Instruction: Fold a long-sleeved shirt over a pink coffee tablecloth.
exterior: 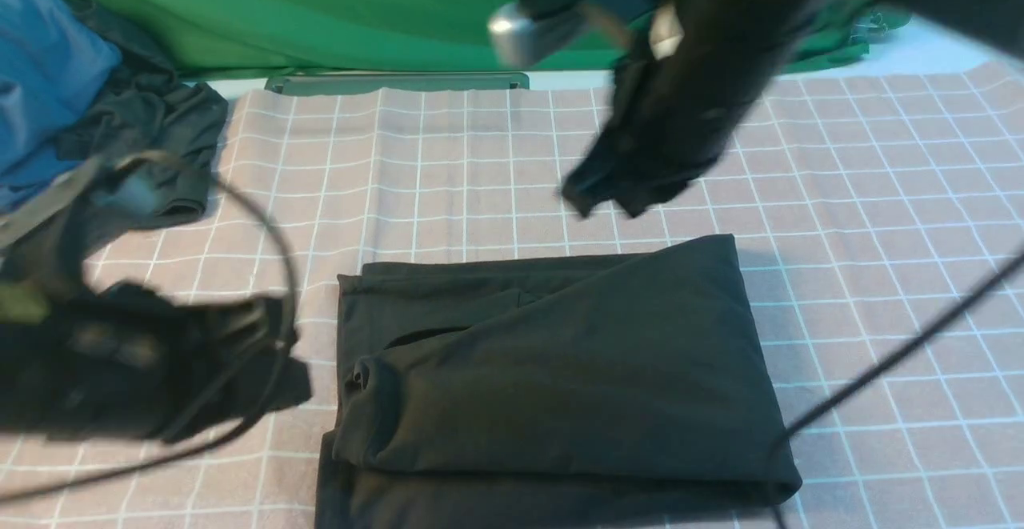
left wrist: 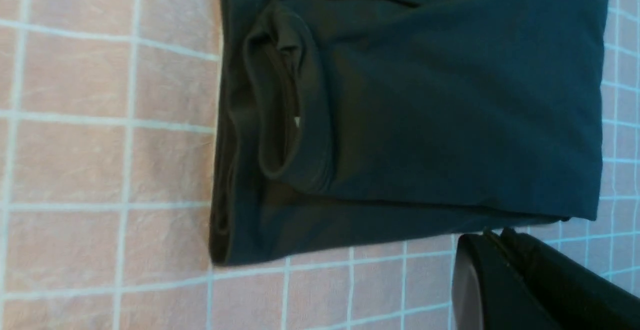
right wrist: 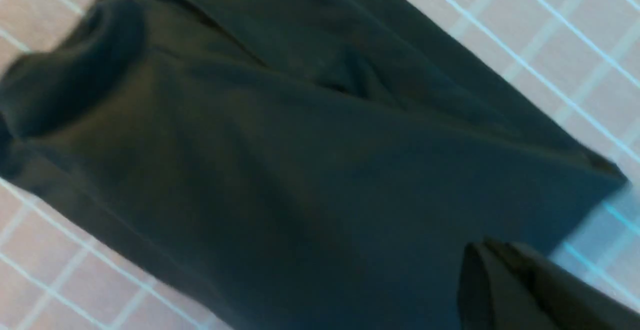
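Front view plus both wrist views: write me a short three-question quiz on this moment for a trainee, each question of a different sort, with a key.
1. True or false: the long-sleeved shirt lies spread out flat with both sleeves extended.
2. Multiple choice: what lies at the far left of the pink coffee tablecloth?
A. a blue garment and a dark grey garment
B. a white towel
C. a red jacket
3. Short answer: does the right pincer hold any part of the shirt?

Key
1. False: it is folded into a compact rectangle.
2. A
3. No: it is shut, raised beyond the shirt and apart from it.
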{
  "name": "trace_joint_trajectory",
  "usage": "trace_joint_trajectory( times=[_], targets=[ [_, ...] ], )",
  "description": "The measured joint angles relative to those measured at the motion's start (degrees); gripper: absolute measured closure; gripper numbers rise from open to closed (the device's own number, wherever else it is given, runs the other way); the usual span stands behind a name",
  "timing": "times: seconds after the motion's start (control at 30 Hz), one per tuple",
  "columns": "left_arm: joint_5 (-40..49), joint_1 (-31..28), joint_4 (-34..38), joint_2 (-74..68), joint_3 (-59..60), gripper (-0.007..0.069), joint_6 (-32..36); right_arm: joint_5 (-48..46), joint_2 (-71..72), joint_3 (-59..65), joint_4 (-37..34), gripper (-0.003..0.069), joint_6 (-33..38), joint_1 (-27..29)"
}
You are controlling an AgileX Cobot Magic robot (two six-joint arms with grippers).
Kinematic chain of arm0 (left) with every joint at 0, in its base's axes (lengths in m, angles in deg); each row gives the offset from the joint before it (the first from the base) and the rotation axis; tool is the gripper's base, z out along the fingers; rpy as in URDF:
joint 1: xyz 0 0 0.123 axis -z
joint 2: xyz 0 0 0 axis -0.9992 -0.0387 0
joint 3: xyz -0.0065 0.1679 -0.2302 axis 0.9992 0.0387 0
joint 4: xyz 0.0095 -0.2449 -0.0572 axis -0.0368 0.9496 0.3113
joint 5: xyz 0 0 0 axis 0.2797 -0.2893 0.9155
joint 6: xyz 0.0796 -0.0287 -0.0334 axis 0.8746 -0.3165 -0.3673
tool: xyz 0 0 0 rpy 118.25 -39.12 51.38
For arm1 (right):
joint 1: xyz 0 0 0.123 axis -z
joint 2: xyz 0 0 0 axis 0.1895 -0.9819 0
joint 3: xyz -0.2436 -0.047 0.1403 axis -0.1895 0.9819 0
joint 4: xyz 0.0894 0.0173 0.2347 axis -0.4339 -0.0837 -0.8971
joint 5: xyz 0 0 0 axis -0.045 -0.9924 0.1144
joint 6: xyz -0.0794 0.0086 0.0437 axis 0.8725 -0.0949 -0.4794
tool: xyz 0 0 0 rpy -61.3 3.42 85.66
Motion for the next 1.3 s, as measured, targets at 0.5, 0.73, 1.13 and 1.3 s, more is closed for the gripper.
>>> trace_joint_trajectory(
  times=[0.5, 0.73, 1.13, 1.3],
  targets=[
    [1.1, 0.0, -7.78, -33.43, -16.8, 0.0557, 4.44, 11.11, 6.4, 23.16, -2.88, 0.0624, 0.73, 1.56],
    [-1.11, 0.0, -10.12, -39.58, -17.56, 0.0305, 3.09, 15.65, 6.72, 23.32, -3.42, 0.0624, 0.73, 1.56],
    [-0.41, 0.0, -7.52, -42.41, -17.63, 0.0407, 7.88, 19.2, 6.72, 23.32, -3.58, 0.0624, 0.73, 1.56],
    [-0.01, 0.0, -7.49, -41.83, -17.63, 0.0574, 10.56, 19.6, 6.72, 23.32, -3.62, 0.0624, 0.73, 1.56]
  ],
)
